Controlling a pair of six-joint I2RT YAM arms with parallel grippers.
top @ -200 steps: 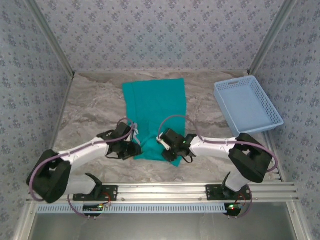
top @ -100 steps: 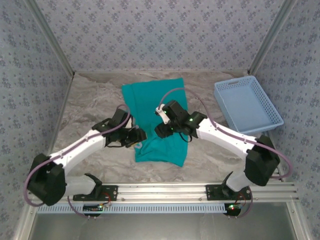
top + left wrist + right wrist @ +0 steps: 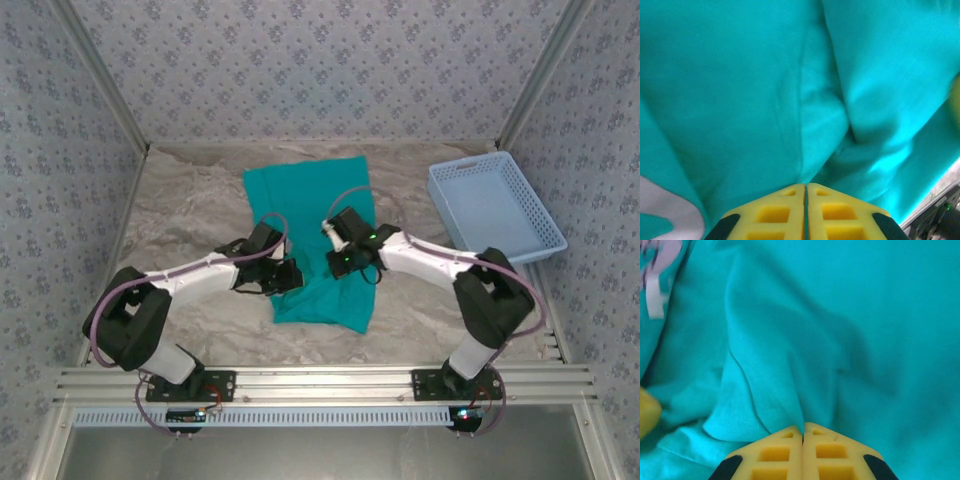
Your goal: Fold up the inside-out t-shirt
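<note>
Overhead first. The inside-out t-shirt (image 3: 310, 205) lies flat in the middle of the table (image 3: 190, 215), a long teal strip running from the far side toward the arms. Its near end is rumpled and skewed a little to the right. The left gripper (image 3: 289, 279) sits low on the shirt's left edge, in the near half. The right gripper (image 3: 337, 266) sits on the cloth just right of the centre line, level with the left one. The two are near each other but apart. From this height I cannot tell how either pair of jaws stands. A light blue basket (image 3: 497, 210) rests at the table's far right, well apart from the shirt.

Left wrist view. The left gripper (image 3: 806, 192) has its yellow fingers (image 3: 774, 215) pressed together. A raised fold of teal cloth runs straight up from the seam where they meet, so it is pinching the shirt. Pale table shows at the lower right corner.

Right wrist view. The right gripper (image 3: 803, 434) is likewise closed tight, its pads (image 3: 832, 452) flush. Creases in the cloth draw in to the tips, a pinch of t-shirt (image 3: 850, 315) between them. A pale strip (image 3: 655, 292) shows at the upper left, too blurred to identify.
</note>
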